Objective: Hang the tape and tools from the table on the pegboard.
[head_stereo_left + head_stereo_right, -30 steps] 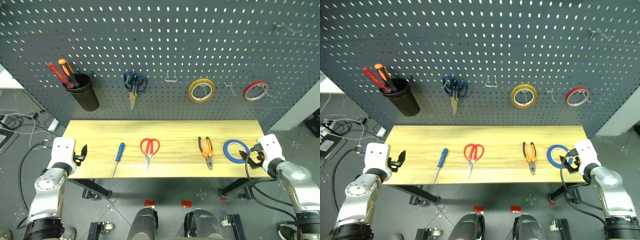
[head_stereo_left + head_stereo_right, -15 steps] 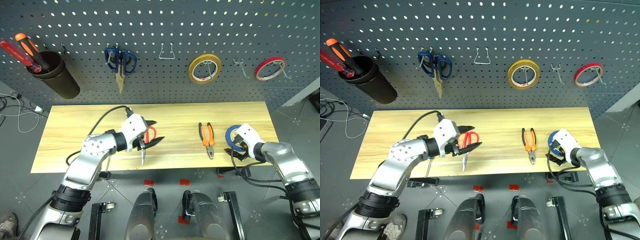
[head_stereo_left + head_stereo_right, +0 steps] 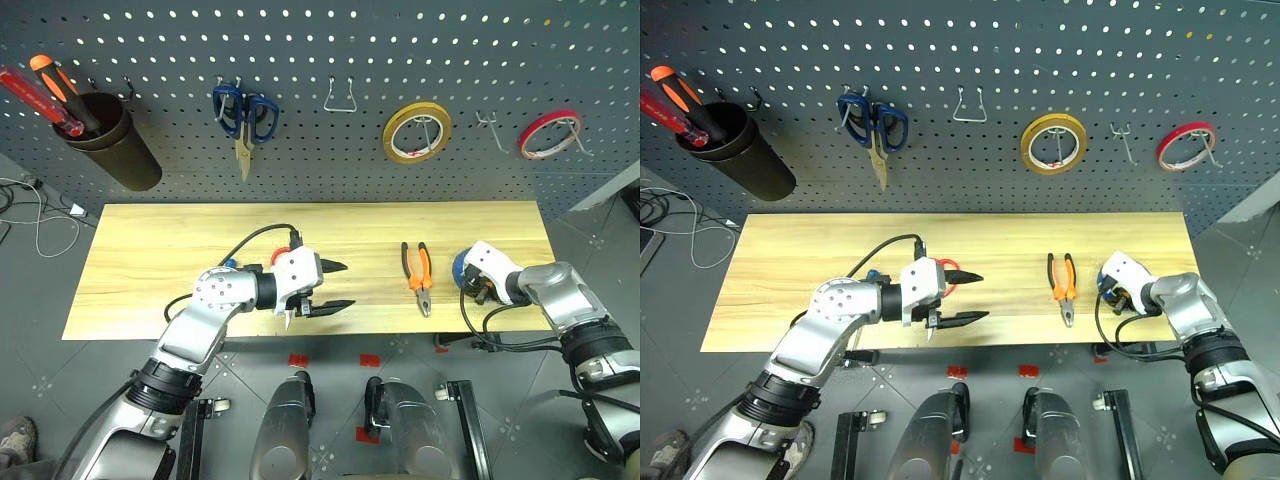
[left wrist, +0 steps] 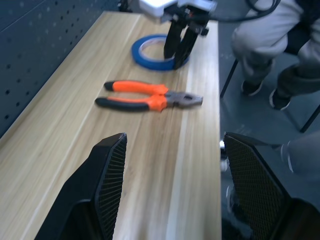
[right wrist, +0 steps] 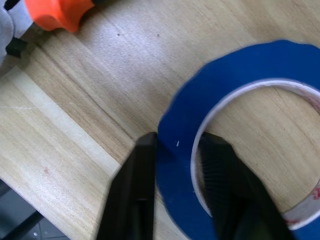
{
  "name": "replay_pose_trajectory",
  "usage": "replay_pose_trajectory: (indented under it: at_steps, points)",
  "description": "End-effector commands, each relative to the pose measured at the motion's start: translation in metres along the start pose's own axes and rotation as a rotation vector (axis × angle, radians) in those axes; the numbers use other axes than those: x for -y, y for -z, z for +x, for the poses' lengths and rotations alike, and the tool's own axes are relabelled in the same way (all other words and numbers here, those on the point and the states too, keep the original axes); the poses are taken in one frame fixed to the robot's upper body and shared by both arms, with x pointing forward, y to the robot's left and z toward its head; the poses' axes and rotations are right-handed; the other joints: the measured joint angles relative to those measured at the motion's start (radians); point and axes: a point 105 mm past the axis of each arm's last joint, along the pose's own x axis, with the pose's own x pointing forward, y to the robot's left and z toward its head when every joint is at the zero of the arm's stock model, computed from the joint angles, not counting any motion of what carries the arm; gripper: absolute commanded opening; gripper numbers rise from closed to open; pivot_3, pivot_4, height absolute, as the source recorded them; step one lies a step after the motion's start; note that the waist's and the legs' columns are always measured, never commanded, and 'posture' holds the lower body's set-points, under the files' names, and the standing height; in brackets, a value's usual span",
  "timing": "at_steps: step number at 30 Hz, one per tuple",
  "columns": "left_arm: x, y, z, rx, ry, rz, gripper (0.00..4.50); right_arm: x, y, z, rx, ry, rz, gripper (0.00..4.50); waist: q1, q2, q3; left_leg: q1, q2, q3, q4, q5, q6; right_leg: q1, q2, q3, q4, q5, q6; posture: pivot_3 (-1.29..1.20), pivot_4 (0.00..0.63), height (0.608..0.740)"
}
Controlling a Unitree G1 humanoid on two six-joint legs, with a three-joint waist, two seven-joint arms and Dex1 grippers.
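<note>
Right wrist view: right gripper (image 5: 172, 165) jaws closed on wall of blue tape (image 5: 250, 135), flat on bench (image 3: 150, 260) right end. Light, stiff ring; wall grip suits. Left gripper (image 3: 335, 285) jaws wide, empty.

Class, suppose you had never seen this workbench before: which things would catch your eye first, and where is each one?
The right claw pinches the rim of the blue tape at the table's right end, one finger inside the ring and one outside. Mid-table, the open left claw hovers over the red-handled scissors, with the orange-handled pliers lying between the two arms. Behind, the pegboard already carries a yellow roll.
</note>
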Motion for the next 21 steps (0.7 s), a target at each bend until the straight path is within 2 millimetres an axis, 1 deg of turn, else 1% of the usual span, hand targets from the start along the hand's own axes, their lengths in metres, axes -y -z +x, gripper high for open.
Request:
replay_pose_trajectory:
  at_steps: [1,3,4,8,10,11,12,14,15,16,18,21]
  points:
    - [0.007,-0.018,0.004,0.099,0.003,0.009,3.27,-0.004,0.017,-0.01,-0.013,0.07,-0.057,0.7,0.002,0.0,-0.001,0.0,0.0,0.0,0.0,0.0,0.0,0.0,0.0,0.0,0.0,0.0,0.0,-0.02,0.363,0.74]
    - [0.006,-0.028,0.005,0.155,-0.028,0.0,3.27,-0.004,0.009,-0.026,0.052,0.15,-0.098,0.7,0.009,0.001,-0.001,-0.002,0.0,-0.002,0.0,0.0,0.0,0.0,0.0,-0.002,0.0,0.0,0.0,-0.03,0.357,0.74]
    - [0.003,-0.032,0.006,0.179,-0.054,-0.017,3.27,-0.007,0.006,-0.035,0.082,0.181,-0.125,0.7,0.008,0.001,-0.001,-0.003,0.0,-0.002,0.0,0.0,0.0,-0.001,-0.001,-0.003,-0.001,0.0,0.0,-0.04,0.354,0.74]
    - [-0.008,-0.053,0.008,0.27,-0.141,-0.065,3.27,-0.029,-0.006,-0.065,0.174,0.302,-0.238,0.7,0.002,0.002,0.0,-0.008,-0.001,-0.004,0.001,0.0,0.0,-0.002,-0.001,-0.007,-0.002,0.0,0.001,-0.05,0.352,0.74]
    - [-0.015,-0.062,0.007,0.304,-0.183,-0.079,3.27,-0.037,-0.028,-0.086,0.279,0.464,-0.347,0.7,-0.004,0.003,0.0,-0.007,0.0,-0.005,0.002,0.0,0.0,-0.002,-0.001,-0.007,-0.001,0.0,0.001,-0.06,0.35,0.74]
    - [-0.017,-0.065,0.007,0.313,-0.198,-0.077,3.27,-0.04,-0.038,-0.095,0.322,0.522,-0.392,0.7,-0.005,0.003,-0.001,-0.007,0.0,-0.005,0.003,0.0,0.0,-0.002,-0.001,-0.007,0.0,-0.002,0.006,-0.06,0.35,0.74]
    - [-0.019,-0.069,0.007,0.321,-0.206,-0.076,3.27,-0.043,-0.053,-0.105,0.383,0.584,-0.453,0.7,-0.008,0.002,-0.001,-0.007,0.0,-0.005,0.003,0.001,-0.001,-0.002,-0.001,-0.008,0.0,-0.002,0.006,-0.06,0.35,0.74]
    - [-0.021,-0.075,0.005,0.333,-0.214,-0.069,3.27,-0.045,-0.077,-0.12,0.484,0.679,-0.516,0.7,-0.017,0.002,-0.001,-0.006,0.001,-0.005,0.003,0.001,-0.002,-0.002,0.0,-0.006,0.001,-0.002,0.007,-0.07,0.348,0.74]
    - [-0.023,-0.078,0.005,0.338,-0.216,-0.066,3.27,-0.042,-0.092,-0.129,0.546,0.728,-0.544,0.7,-0.019,0.002,-0.001,-0.005,0.001,-0.004,0.003,0.001,-0.002,-0.002,0.0,-0.006,0.001,-0.002,0.008,-0.07,0.346,0.74]
    - [-0.025,-0.08,0.004,0.34,-0.219,-0.061,3.27,-0.038,-0.102,-0.135,0.589,0.763,-0.548,0.7,-0.022,0.002,-0.001,-0.005,0.001,-0.004,0.003,0.002,-0.002,-0.002,0.001,-0.005,0.001,-0.002,0.008,-0.07,0.344,0.74]
    - [-0.027,-0.081,0.004,0.338,-0.219,-0.052,3.27,-0.028,-0.116,-0.14,0.634,0.804,-0.569,0.7,-0.022,0.002,-0.001,-0.005,0.001,-0.003,0.004,0.002,-0.002,-0.002,0.001,-0.003,0.001,-0.001,0.009,-0.07,0.34,0.74]
    - [-0.03,-0.082,0.004,0.333,-0.221,-0.046,3.27,-0.012,-0.125,-0.134,0.654,0.806,-0.569,0.7,-0.022,0.002,-0.001,-0.006,0.001,-0.003,0.007,0.002,-0.002,-0.002,0.001,-0.003,0.002,-0.001,0.009,-0.05,0.335,0.74]
